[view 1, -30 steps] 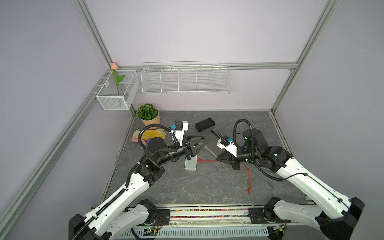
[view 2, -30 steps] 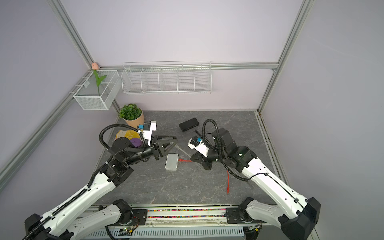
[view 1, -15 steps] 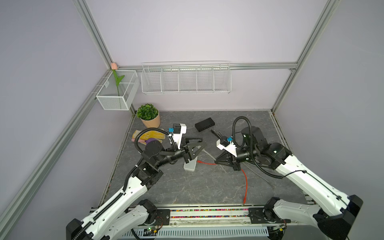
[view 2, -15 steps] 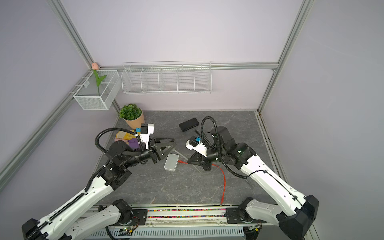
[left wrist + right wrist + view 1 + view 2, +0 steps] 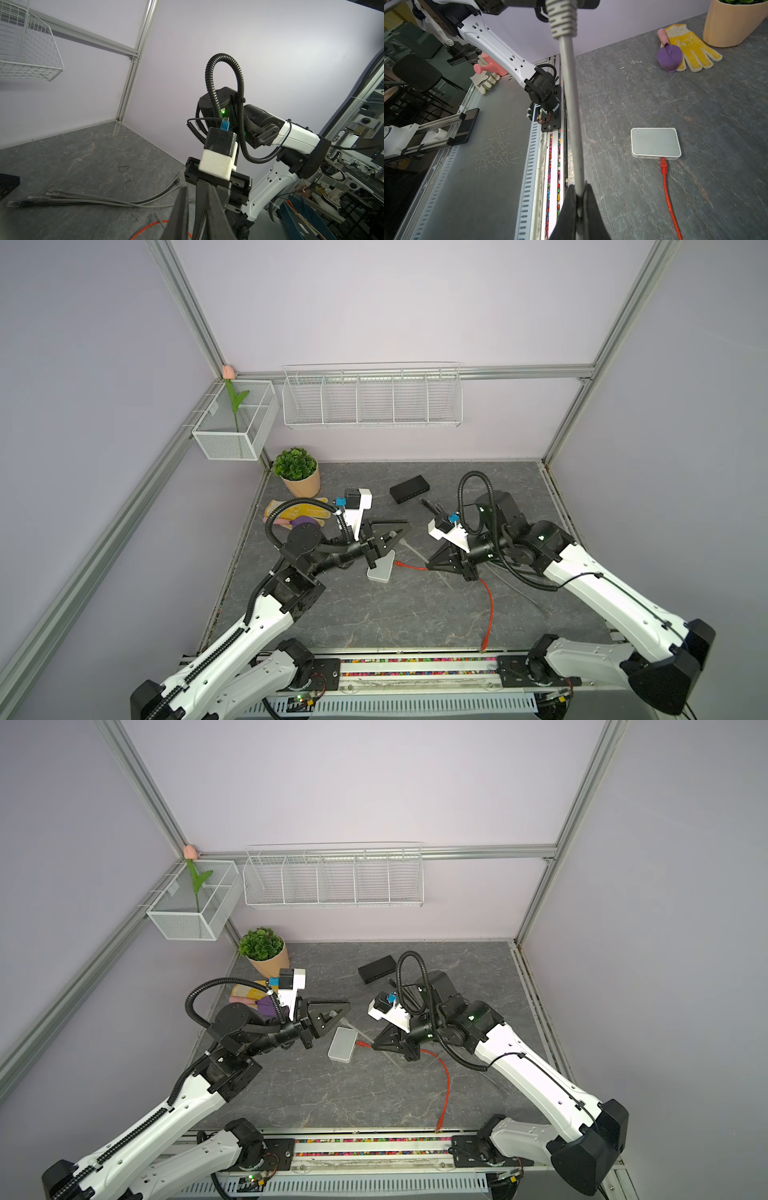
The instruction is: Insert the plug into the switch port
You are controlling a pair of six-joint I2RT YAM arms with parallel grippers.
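Observation:
A white switch lies flat on the grey floor, with a red cable plugged into its front port. My right gripper is shut on a grey cable, to the right of the switch. That cable runs up to its ribbed boot. The plug beyond the boot is hidden inside my left gripper, which hovers high above the switch's far end and looks shut on it.
Several loose grey cables lie behind my right gripper. A black box sits at the back. A potted plant, yellow gloves and a purple trowel are at the back left. The red cable trails to the front rail.
My left gripper's jaws have narrowed from open onto the grey cable's end. My right gripper has edged left and down with the cable. The red cable's tail has swung toward the front.

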